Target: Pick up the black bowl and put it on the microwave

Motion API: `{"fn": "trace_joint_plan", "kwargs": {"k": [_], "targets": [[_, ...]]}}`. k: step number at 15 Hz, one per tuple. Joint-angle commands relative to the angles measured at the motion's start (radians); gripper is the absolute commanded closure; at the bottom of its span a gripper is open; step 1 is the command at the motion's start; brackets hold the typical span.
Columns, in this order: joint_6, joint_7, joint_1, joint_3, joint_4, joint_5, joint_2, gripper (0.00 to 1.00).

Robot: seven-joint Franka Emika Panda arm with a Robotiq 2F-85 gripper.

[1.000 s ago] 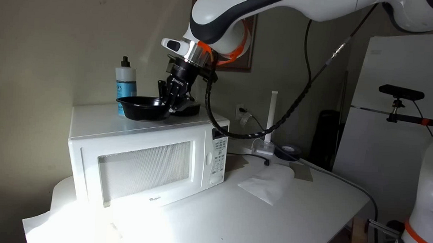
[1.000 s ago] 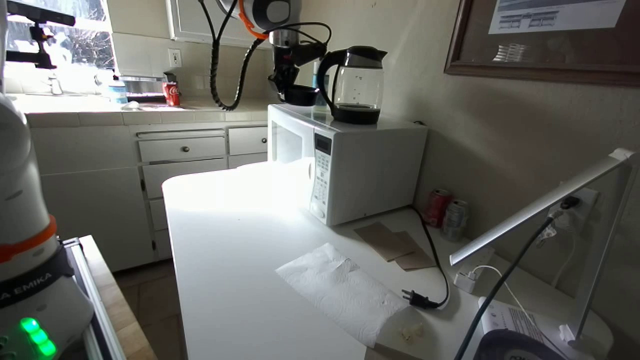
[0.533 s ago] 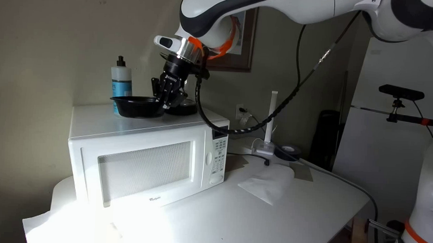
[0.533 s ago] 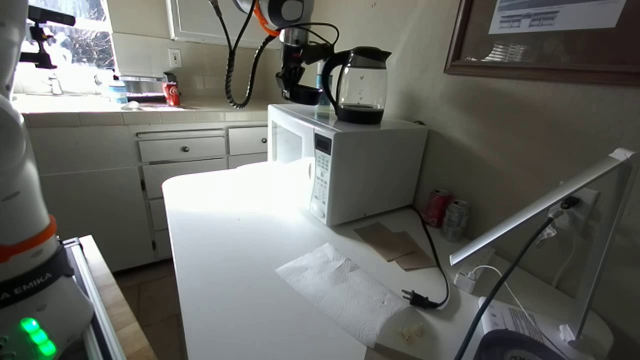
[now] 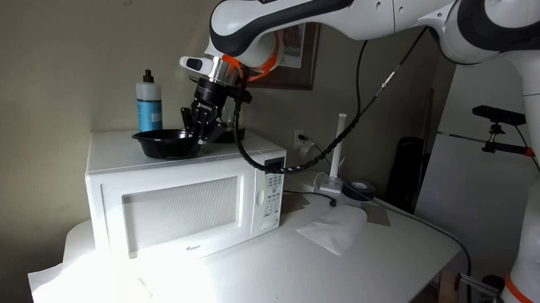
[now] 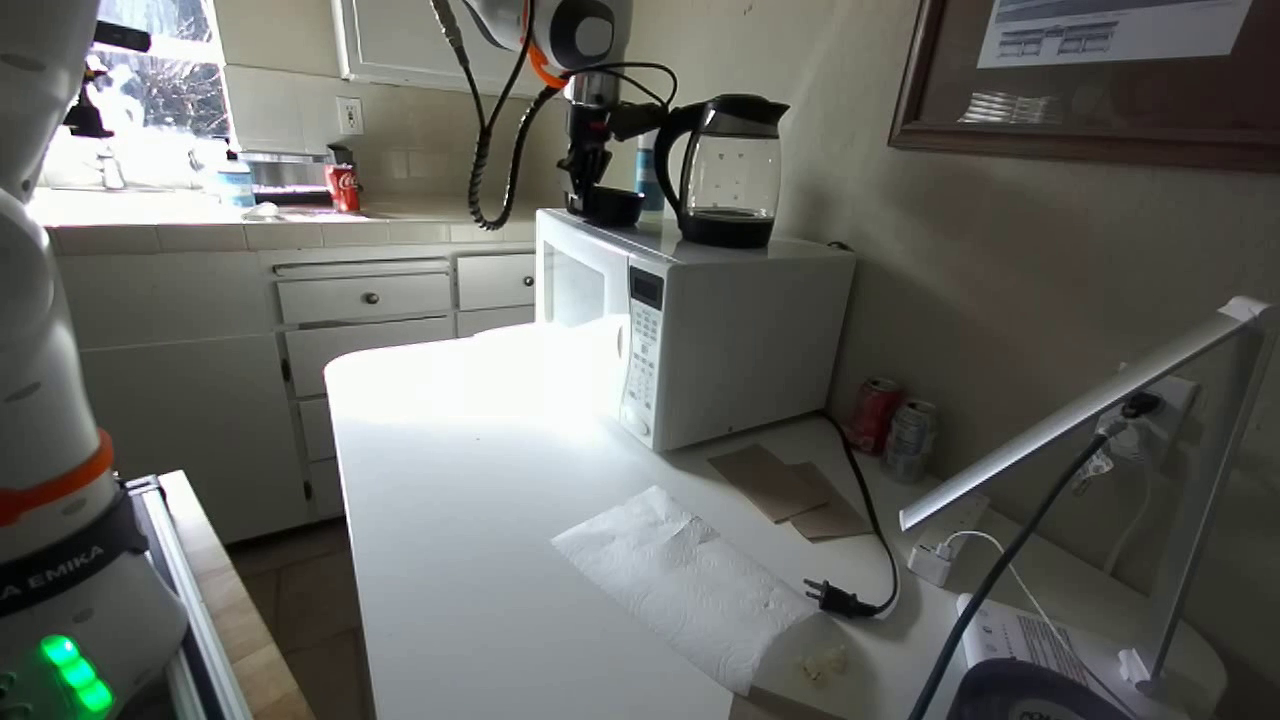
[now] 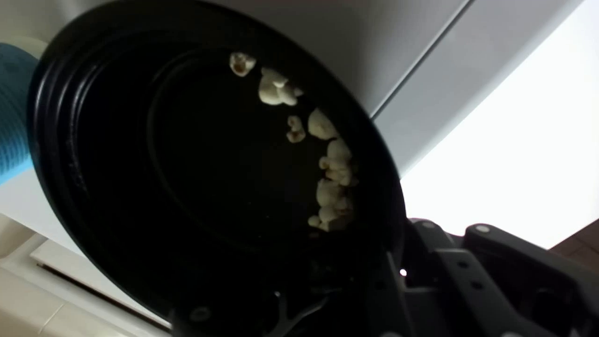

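**Our black bowl [image 5: 163, 147] comes down to the microwave [image 5: 181, 211]**

It sits lower than half a second ago, at the microwave's top; contact we cannot confirm. Our end effector [image 5: 196, 136] pinches its rim with next to no gap, so only letting go seems left. In an exterior view, a glass kettle [image 6: 733, 175] shares the microwave's top, toward the far right corner of the tabletop [image 6: 470, 560]; a desk lamp [image 6: 1085, 411] stands by the near right corner, white cabinets [image 6: 190, 410] beyond the far edge.

Glare partly bleaches the tabletop [image 6: 470, 520] in both exterior views; the window [image 6: 175, 95] is overexposed; 3 green lamps [image 6: 77, 675] glow. The black bowl [image 7: 215, 159] is murky inside.
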Motion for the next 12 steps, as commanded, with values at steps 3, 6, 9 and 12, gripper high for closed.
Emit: {"fn": "trace_joint_plan", "kwargs": {"k": [3, 6, 9, 12], "targets": [[-0.002, 0.076, 0.019, 0.011, 0.076, -0.097, 0.076, 0.99], [-0.008, 0.091, 0.019, 0.023, 0.094, -0.105, 0.081, 0.68], [-0.005, 0.103, 0.019, 0.037, 0.061, -0.092, 0.048, 0.48], [0.014, 0.135, 0.035, 0.043, -0.014, -0.117, -0.026, 0.26]]}}
